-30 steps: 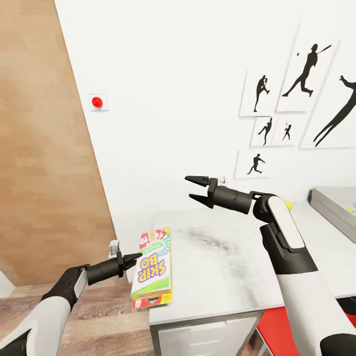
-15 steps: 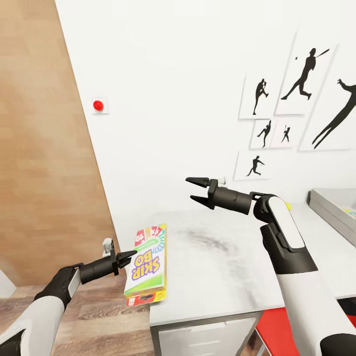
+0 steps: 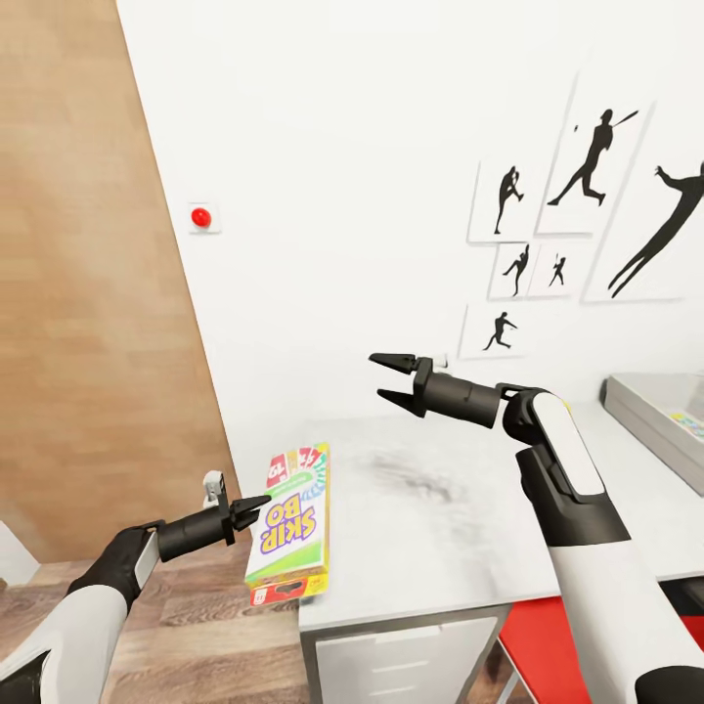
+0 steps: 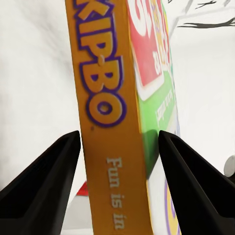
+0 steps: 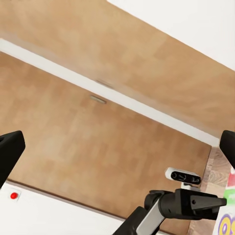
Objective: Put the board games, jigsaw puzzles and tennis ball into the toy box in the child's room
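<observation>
The view has swung slightly, bringing the toy box (image 3: 657, 416) further into frame. The left gripper (image 3: 256, 510) remains clamped on the Skip-Bo board game (image 3: 291, 526), held at the table (image 3: 440, 518) edge. The right gripper (image 3: 393, 381) stands open and empty; transfer appears pending.

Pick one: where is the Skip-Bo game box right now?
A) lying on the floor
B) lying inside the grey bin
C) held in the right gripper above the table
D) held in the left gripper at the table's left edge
D: the left gripper has its fingers on either side of the game box, which hangs at the left edge of the table; the right gripper is open and empty.
</observation>
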Tool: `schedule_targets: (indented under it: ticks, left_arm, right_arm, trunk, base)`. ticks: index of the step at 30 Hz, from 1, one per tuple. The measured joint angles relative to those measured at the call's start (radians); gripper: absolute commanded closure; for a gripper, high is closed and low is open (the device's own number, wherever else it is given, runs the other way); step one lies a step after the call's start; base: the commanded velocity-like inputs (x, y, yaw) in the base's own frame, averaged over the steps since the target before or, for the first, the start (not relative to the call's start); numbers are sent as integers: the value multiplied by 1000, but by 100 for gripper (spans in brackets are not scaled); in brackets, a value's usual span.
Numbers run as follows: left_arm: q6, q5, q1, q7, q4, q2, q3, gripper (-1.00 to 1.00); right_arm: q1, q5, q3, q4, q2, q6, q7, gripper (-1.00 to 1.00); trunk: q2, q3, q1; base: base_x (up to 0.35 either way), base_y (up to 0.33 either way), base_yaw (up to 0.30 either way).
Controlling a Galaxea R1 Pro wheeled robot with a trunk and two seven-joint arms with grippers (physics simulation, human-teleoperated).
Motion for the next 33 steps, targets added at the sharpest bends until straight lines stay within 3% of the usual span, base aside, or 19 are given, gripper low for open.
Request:
schedule_targets:
  ticks: [11, 33]
  left_arm:
    - [0, 0, -3, 0, 0, 1, -50, 100]
    - [3, 1, -4, -2, 0, 28, -52, 100]
  right_arm:
    - [5, 2, -12, 4, 1, -1, 4, -100]
    - [5, 5, -12, 6, 1, -2, 4, -100]
  trunk:
    - [77, 35, -42]
    - [231, 104, -127]
  base:
    - [0, 0, 0]
    - [-46, 0, 0]
